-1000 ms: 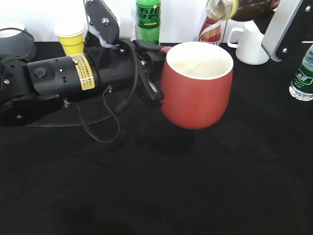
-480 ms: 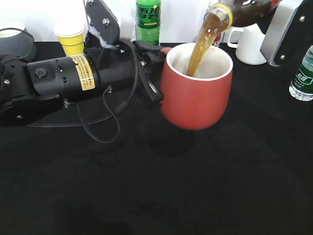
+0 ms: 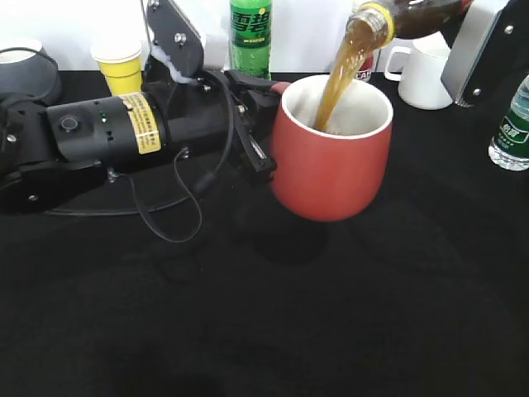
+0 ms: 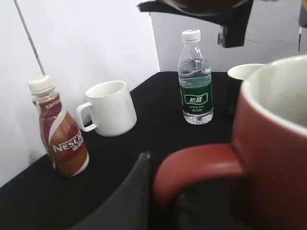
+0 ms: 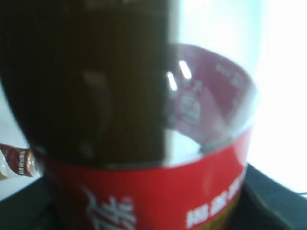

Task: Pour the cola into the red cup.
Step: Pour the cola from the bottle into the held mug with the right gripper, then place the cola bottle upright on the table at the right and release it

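My left pincer (image 3: 258, 124) clamps the cup (image 3: 332, 149)'s handle, right clamps the cola (image 3: 413, 15) — tilt further and the stream overshoots the cup's rim.

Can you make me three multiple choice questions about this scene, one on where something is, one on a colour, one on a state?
1. Where is the Nescafe bottle? A left of the white mug in the left wrist view B inside the red cup C on the yellow paper cup
2. What colour is the water bottle's label? A red B green C blue
3. What is the cola doing? A standing capped B lying on the table C pouring into the red cup

A, it stands beside the mug's handle; B, the band is green; C, a brown stream enters the cup.
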Tool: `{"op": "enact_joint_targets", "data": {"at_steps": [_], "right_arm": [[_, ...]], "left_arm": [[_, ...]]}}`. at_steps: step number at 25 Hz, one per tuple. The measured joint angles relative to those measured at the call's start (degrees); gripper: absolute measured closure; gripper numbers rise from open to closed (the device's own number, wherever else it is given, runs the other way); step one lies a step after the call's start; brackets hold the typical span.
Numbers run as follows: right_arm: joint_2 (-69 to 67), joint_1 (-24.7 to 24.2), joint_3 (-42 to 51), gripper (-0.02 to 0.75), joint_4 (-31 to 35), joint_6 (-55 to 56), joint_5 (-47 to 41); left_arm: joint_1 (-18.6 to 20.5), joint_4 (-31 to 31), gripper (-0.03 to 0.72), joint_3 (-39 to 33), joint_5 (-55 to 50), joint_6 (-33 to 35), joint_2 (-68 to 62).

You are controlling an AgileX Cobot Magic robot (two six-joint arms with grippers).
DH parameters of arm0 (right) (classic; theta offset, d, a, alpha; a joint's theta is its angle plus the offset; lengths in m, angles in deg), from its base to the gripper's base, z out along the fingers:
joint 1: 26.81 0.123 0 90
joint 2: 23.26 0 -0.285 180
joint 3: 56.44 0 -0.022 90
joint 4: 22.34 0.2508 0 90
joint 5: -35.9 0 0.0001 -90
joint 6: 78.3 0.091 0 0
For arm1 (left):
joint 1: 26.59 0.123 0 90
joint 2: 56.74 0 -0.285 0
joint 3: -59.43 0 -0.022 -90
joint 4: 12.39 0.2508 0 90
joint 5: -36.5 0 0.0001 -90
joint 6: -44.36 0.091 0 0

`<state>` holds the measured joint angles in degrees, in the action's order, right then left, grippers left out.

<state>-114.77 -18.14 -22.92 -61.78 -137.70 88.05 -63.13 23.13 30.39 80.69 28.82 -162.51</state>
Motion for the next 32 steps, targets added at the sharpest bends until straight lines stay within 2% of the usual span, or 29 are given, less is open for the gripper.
{"op": "enact_joint_targets", "data": {"at_steps": [12, 16, 20, 23, 26, 29, 32], "right_arm": [[0.0, 0.0, -0.1, 0.244, 0.4, -0.4, 0.8], [0.0, 0.0, -0.2, 0.244, -0.8, 15.5, 1.2], [0.0, 0.0, -0.2, 0.244, -1.8, 39.1, 1.3], [0.0, 0.0, -0.2, 0.244, -1.9, 62.6, -2.1], [0.0, 0.0, -0.2, 0.244, -1.9, 81.1, -6.6], [0.0, 0.0, -0.2, 0.244, -1.9, 86.9, -11.4], [0.0, 0.0, -0.2, 0.244, -0.7, 87.2, -11.6]], "left_arm": [[0.0, 0.1, 0.645, 0.0, -0.2, 0.2, 0.0], [0.3, -5.9, 0.645, 0.0, 1.8, 0.4, 0.0], [1.2, -6.7, 0.645, 0.0, 3.1, 0.4, 0.0], [6.9, -6.6, 0.645, -0.5, 3.8, 0.4, 0.0], [16.0, -6.7, 0.645, -4.2, 5.4, 0.4, 0.0], [25.4, -8.0, 0.645, -6.6, 6.0, 4.8, 0.0], [30.3, -11.7, 0.645, -6.7, 8.9, 8.9, -3.3]]}}
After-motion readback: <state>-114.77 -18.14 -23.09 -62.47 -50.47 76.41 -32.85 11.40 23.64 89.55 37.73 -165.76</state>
